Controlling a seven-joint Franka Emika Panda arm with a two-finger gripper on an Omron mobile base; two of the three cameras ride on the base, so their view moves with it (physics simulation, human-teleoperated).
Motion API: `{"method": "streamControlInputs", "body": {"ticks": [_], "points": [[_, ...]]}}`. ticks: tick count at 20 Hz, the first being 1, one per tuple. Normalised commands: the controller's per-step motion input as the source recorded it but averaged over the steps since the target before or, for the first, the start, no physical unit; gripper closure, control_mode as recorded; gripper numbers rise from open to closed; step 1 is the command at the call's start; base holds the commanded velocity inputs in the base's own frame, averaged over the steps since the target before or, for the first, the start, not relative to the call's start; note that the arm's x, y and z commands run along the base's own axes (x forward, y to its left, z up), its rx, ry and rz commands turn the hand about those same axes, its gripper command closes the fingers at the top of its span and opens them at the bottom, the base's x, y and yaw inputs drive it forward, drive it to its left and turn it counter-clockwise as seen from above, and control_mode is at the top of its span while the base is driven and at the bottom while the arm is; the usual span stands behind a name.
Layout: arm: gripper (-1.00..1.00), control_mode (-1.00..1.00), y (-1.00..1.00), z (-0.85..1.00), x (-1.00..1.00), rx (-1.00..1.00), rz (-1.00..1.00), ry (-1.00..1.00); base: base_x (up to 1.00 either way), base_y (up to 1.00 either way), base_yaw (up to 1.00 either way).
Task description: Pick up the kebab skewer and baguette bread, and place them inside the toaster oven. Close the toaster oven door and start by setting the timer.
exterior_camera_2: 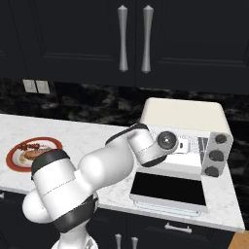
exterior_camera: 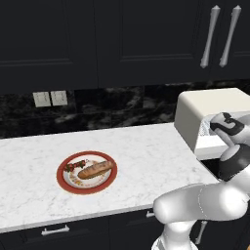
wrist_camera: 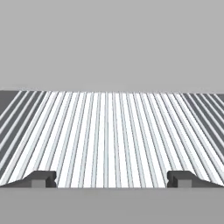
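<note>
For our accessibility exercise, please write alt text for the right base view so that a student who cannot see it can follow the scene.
A white robot arm reaches into the toaster oven, whose door lies folded down open on the marble counter. At far left, a red-rimmed plate holds the kebab skewer and baguette bread. Black cabinets hang above.

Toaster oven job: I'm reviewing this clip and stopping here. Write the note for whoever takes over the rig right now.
Tool: open, holding nothing, reaching into the toaster oven, just above the wire rack.
Toaster oven door: folded down flat, open.
Kebab skewer and baguette bread: both lie on the red-rimmed plate on the counter, left of the oven; nothing on the rack part the hand view shows.
Done: door open.
Left: back the arm out, carry skewer and bread onto the rack, shut the door, set the timer with a knob at the oven's right.
</note>
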Motion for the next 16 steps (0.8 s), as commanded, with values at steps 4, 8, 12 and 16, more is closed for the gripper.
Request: {"method": "streamControlInputs", "body": {"ticks": [4, 8, 12, 16], "points": [[-1.0, -1.0, 0.0, -0.14, 0.0, 0.0, 0.0, 0.15, 0.0, 0.0, 0.0], [-1.0, -1.0, 0.0, -0.39, -0.09, 0.0, 0.0, 0.09, 0.0, 0.0, 0.0], [-1.0, -1.0, 0.0, -0.62, -0.45, 0.0, 0.0, 0.01, 0.0, 0.0, 0.0], [-1.0, -1.0, 0.0, -0.76, -0.65, 0.0, 0.0, 0.0, 0.0, 0.0, 0.0]]}}
